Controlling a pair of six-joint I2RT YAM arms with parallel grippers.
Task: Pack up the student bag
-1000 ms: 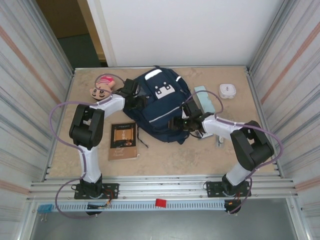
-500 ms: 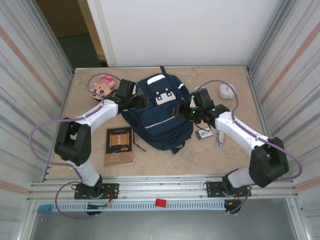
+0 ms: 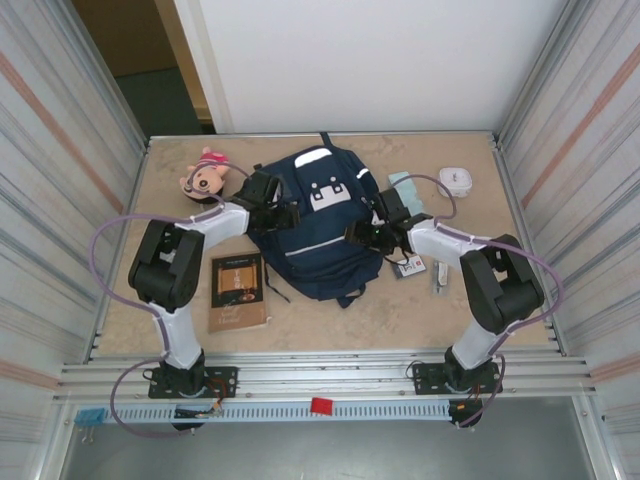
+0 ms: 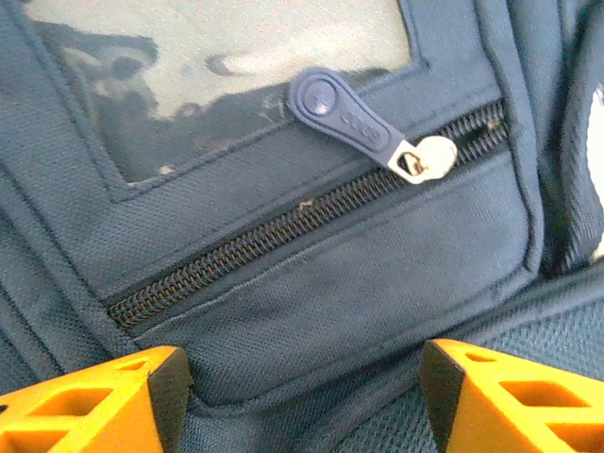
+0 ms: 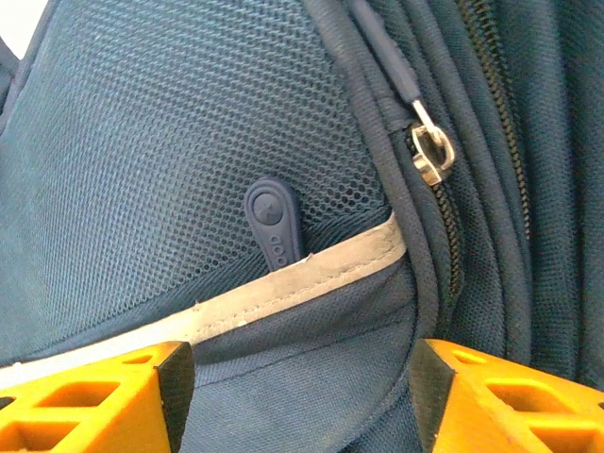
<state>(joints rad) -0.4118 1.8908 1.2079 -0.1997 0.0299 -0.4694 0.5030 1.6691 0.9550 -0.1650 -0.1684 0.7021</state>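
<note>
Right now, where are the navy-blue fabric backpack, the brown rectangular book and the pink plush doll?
navy-blue fabric backpack point(image 3: 322, 245): overhead view, middle of its front panel.
brown rectangular book point(image 3: 238, 292): overhead view, centre of its cover.
pink plush doll point(image 3: 203, 176): overhead view, on its head.

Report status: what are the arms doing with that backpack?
Left gripper open over zipped pocket; right gripper open at mesh pocket. Student bag lying flat. Book, plush toy unpacked beside it.
</note>
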